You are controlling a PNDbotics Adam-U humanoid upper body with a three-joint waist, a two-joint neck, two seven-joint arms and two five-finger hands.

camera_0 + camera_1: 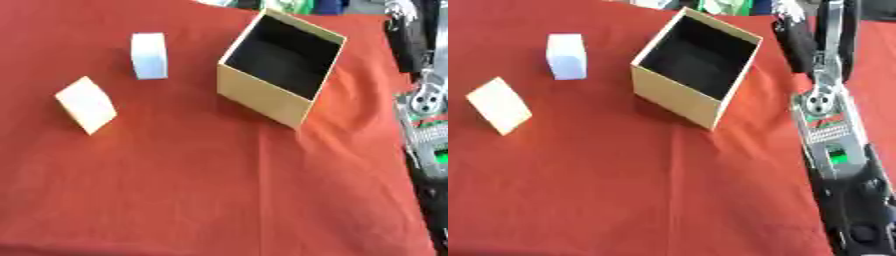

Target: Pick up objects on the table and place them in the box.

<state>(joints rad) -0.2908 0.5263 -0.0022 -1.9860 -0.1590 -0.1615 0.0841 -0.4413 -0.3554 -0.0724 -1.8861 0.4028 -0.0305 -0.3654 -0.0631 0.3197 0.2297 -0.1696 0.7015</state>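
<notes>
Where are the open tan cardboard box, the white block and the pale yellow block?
Open tan cardboard box (pixel 262 97), left eye view, on its near outer wall.
White block (pixel 150 55), left eye view, on its top face.
Pale yellow block (pixel 86 104), left eye view, on its broad face.

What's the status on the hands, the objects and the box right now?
Neither hand visible; right arm along right edge. White block and tan block on the red cloth, left of the open box. Box interior looks empty. Nothing blocking.
</notes>
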